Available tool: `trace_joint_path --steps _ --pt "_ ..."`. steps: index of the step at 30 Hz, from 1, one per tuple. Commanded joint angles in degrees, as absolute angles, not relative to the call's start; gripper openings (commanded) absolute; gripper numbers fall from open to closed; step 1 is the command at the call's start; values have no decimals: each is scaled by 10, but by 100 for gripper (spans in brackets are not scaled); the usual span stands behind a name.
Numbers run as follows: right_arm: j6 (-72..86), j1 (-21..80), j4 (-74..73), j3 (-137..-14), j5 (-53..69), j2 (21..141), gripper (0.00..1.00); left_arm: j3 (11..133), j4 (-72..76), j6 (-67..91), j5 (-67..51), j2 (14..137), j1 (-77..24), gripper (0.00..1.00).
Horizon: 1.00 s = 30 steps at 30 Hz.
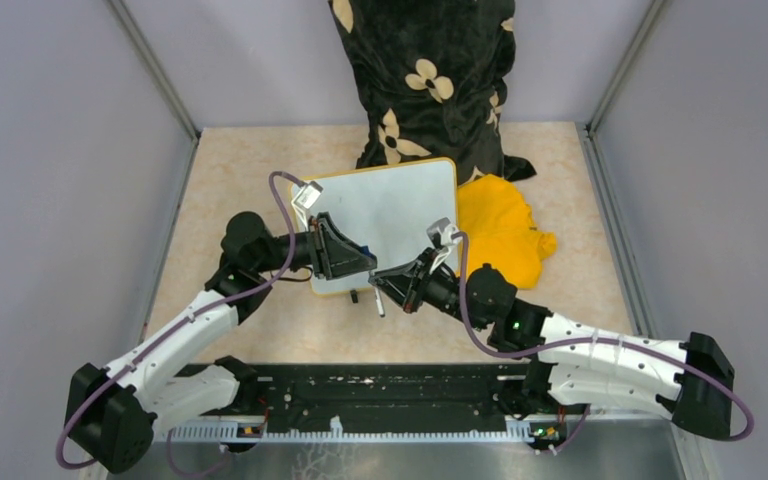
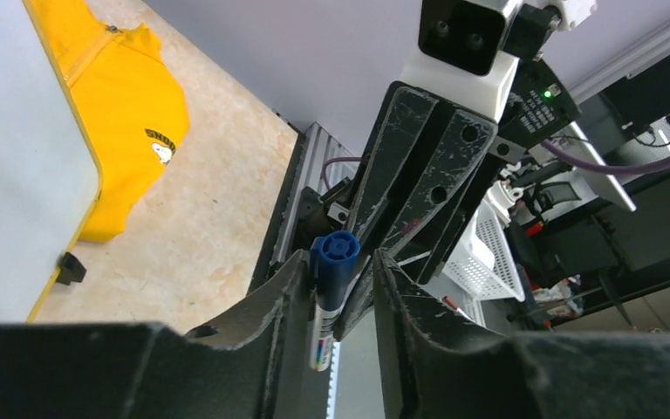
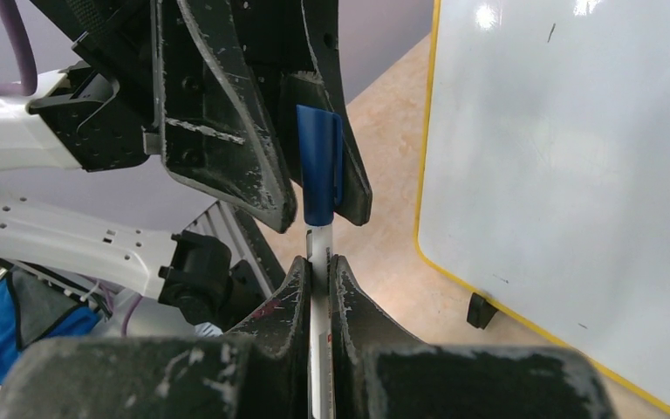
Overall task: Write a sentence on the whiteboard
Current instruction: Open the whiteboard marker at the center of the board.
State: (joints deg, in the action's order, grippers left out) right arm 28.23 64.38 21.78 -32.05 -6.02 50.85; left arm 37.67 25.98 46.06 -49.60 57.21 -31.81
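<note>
From above, the whiteboard point(image 1: 400, 200) lies flat on the bench point(image 1: 250, 180), a little toward 12 o'clock from the middle. A yellow cloth point(image 1: 505, 235) touches its edge at 3 o'clock, and a black flowered cloth point(image 1: 430, 80) hangs at its 12 o'clock side. The left tool point(image 1: 365, 262) and the right tool point(image 1: 382, 283) meet over the 6 o'clock edge of the board, tip to tip, with a marker point(image 1: 379, 300) between them.

In the left wrist view, the left tool point(image 2: 340, 262) has its jaws half drawn together around the blue cap point(image 2: 335, 255) of the marker. The cap leans on the jaw at 9 o'clock. One cannot tell if the other jaw presses it too. The fingers point(image 2: 419, 175) of the right tool come down from 12 o'clock. The whiteboard point(image 2: 17, 175) fills the 9 o'clock side, with a black clip point(image 2: 70, 268) on its edge and the yellow cloth point(image 2: 131, 113) beyond it.

In the right wrist view, the right tool point(image 3: 318, 262) has its jaws pressed together on the white barrel of the marker point(image 3: 318, 244). Just above, at 12 o'clock, the blue cap point(image 3: 318, 166) sits between the jaws of the left tool point(image 3: 321, 214). The whiteboard point(image 3: 576, 175) lies at 3 o'clock, apart from both tools, with its black clip point(image 3: 481, 310) on the near edge.
</note>
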Motion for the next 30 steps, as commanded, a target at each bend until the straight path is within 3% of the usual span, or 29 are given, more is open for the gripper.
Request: trace_joint_path --steps 1,7,10,13,16,24,30 --pt "276 648 248 -352 -56 513 0 370 296 471 -503 569 -323 33" --pt "282 651 246 -349 -57 514 0 363 310 474 -498 564 -327 1" --pt "294 651 246 -345 -57 510 0 358 315 476 -489 554 -328 0" --pt "320 651 260 -335 -59 501 33 348 329 484 -476 539 -328 0" --pt "347 651 265 -334 -56 502 48 341 347 496 -464 523 -327 0" --pt "401 644 316 -345 -3 535 49 340 376 525 -466 510 -327 0" --pt "425 640 352 -347 25 550 40 338 375 526 -465 502 -328 0"
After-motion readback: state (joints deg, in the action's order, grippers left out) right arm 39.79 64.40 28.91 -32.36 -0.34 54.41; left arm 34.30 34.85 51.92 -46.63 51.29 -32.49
